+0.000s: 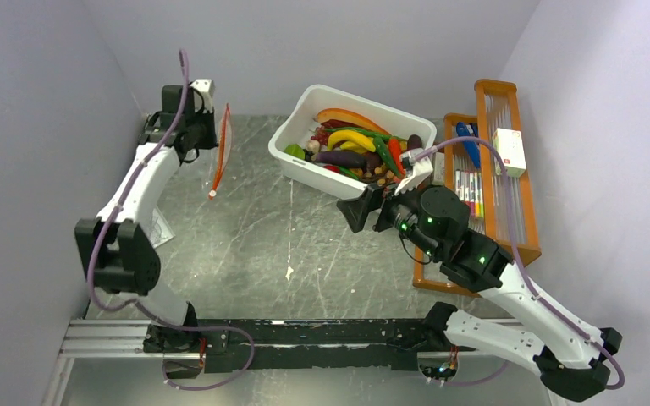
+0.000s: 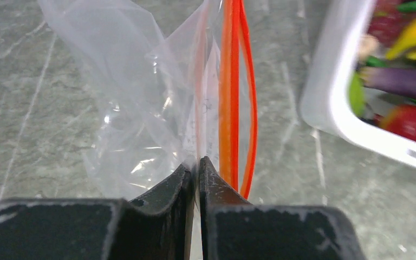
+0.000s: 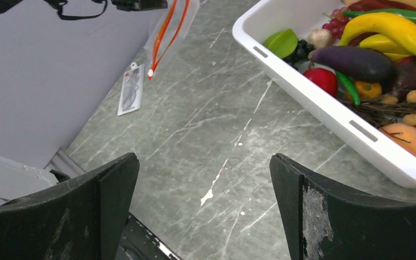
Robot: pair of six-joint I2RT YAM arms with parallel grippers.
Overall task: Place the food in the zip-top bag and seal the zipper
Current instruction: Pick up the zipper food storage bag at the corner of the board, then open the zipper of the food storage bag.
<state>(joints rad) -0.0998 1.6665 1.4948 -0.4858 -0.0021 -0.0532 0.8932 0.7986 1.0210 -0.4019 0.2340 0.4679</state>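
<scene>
My left gripper is shut on the clear zip-top bag and holds it hanging above the far left of the table. In the left wrist view the fingertips pinch the clear film just beside the orange-red zipper, whose two strips stand slightly apart. The food, with bananas, an eggplant and peppers, lies in a white tub. My right gripper is open and empty above the table, just in front of the tub. The right wrist view shows the food and the distant bag.
An orange rack at the right holds marker pens and a small white box. A small white tag lies on the table near the left arm. Walls close in the left, back and right sides.
</scene>
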